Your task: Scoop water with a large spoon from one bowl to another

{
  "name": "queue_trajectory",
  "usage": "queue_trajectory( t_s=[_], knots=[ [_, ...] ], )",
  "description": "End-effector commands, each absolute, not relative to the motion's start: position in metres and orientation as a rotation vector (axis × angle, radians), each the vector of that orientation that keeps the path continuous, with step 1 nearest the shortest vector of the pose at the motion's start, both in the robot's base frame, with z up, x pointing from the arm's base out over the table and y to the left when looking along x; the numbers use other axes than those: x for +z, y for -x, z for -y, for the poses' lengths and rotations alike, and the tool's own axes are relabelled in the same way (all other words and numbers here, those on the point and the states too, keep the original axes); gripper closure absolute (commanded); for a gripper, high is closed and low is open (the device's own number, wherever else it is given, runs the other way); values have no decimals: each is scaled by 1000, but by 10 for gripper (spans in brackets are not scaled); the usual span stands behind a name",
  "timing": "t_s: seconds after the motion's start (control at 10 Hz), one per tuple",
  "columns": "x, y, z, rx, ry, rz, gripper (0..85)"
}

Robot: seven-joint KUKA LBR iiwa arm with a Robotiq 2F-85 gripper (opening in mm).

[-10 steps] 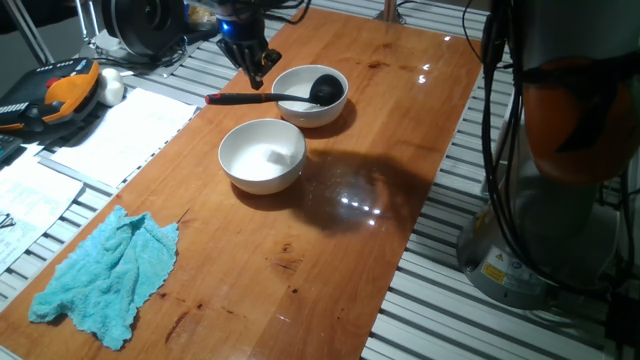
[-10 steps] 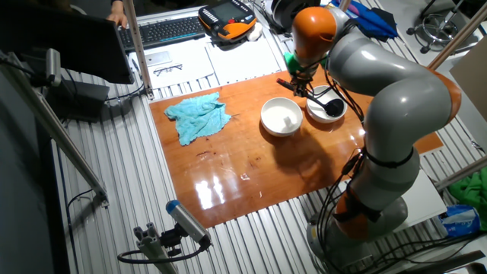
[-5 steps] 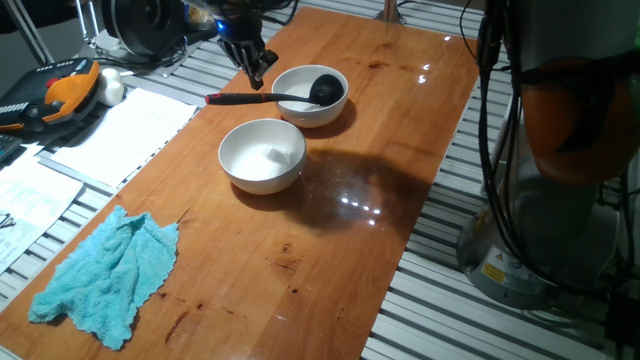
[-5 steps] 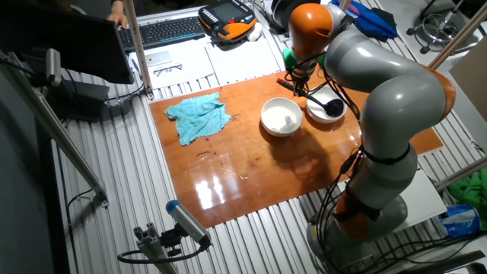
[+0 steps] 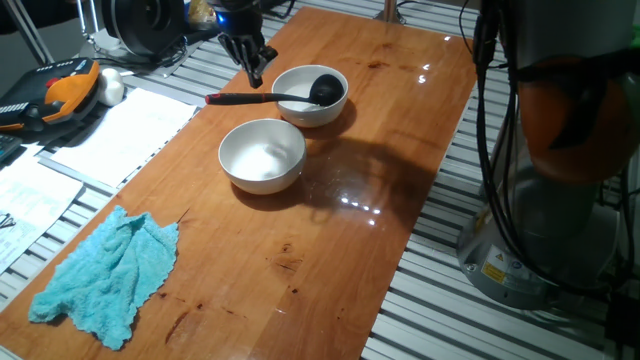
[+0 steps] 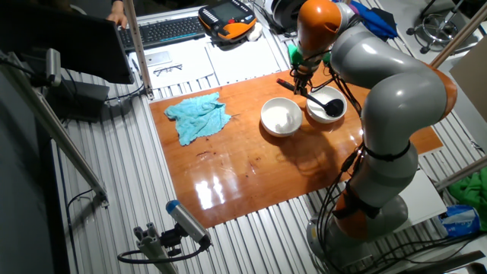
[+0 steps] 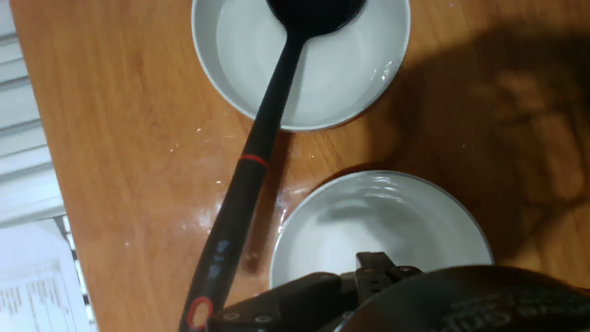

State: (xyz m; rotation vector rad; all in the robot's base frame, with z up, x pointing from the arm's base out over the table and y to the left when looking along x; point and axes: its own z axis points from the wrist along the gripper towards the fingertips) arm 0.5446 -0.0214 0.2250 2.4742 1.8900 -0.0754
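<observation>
The long black ladle with the red-tipped handle (image 5: 280,96) is left lying in the far white bowl (image 5: 311,96), handle sticking out. The gripper (image 5: 250,62) is held above that handle; it is shut. If the handle is bumped, the bowl could be tipped and water spilled on the tabletop (image 5: 330,220).

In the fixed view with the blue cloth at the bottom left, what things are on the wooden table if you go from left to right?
Blue cloth → nearer white bowl → farther white bowl with the black ladle's head resting in it.
</observation>
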Motion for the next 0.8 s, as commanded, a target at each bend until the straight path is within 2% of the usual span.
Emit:
queue_trajectory(
  t_s=[0.0,0.7],
  knots=[
    [226,-545,23,-72,-2502,-1867,850],
    [218,-569,38,-121,-2590,-1688,850]
  ],
)
